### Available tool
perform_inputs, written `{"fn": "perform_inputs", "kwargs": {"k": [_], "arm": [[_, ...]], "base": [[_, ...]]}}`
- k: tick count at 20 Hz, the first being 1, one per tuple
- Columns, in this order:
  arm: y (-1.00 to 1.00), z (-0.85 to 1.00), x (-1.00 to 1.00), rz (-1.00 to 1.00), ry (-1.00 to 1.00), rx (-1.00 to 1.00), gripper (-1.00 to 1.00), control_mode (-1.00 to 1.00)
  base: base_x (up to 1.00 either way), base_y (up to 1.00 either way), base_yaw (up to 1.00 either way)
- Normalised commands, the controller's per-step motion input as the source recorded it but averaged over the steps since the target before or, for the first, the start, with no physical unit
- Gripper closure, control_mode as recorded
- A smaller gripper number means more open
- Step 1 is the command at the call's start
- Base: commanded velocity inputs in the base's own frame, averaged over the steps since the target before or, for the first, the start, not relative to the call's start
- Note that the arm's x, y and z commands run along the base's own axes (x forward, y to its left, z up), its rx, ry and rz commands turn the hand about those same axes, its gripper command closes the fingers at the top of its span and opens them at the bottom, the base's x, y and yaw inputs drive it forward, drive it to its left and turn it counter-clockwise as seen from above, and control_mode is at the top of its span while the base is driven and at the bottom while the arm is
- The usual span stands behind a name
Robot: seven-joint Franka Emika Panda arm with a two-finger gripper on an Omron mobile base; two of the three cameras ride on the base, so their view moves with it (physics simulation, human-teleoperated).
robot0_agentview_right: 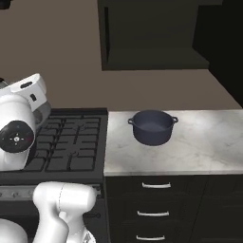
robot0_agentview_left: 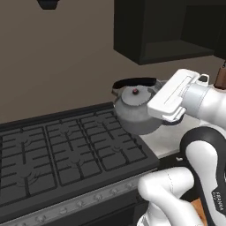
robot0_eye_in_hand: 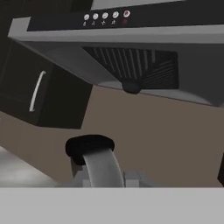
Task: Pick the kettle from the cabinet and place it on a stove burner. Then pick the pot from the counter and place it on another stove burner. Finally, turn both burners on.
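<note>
Black cast-iron grates cover the wide range (robot0_agentview_left: 66,154) that takes up the lower left of the left base view, and we see its stove burners (robot0_agentview_left: 73,165) under the grids, all bare. A row of small knobs runs along the silver front edge of the range. To the right of the range lies the worktop (robot0_agentview_right: 204,142), white marble with faint grey veins, above dark drawer fronts (robot0_agentview_right: 154,209) with silver handles. The wall behind is plain brown.

On the worktop stands the pot (robot0_agentview_right: 152,126), dark blue-grey and without lid, near the range side and well apart from the wall. Above it hangs the black cabinet (robot0_agentview_right: 152,35), and its shelf recess is open towards us.

We see the kettle (robot0_agentview_left: 134,110) in the air over the right rear corner of the range, close to the edge of the worktop. Its black arched handle is up and the small red knob sits on the lid. The gripper (robot0_agentview_left: 152,103) is against the kettle on its right side; the fingers are held apart, pinching the kettle, though the white hand hides the exact place of contact.

In the hand view we see the grey range hood (robot0_eye_in_hand: 131,48) with a dark vent grille and a row of small buttons, and a black cabinet door (robot0_eye_in_hand: 39,92) with a long silver handle.
</note>
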Motion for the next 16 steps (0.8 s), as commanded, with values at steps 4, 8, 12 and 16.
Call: {"fn": "perform_inputs", "kwargs": {"k": [4, 8, 12, 16], "arm": [[0.07, 0.00, 0.16, -0.02, 0.00, 0.00, 1.00, -1.00], [0.13, 0.00, 0.42, -0.02, 0.03, 0.00, 1.00, -1.00], [0.06, 0.00, 0.46, -0.02, 0.03, 0.00, 1.00, -1.00], [0.00, 0.00, 0.40, -0.01, 0.02, 0.00, 1.00, -1.00]], "base": [[0.16, 0.09, -0.02], [0.00, 0.00, 0.00], [0.00, 0.00, 0.00], [0.00, 0.00, 0.00]]}}
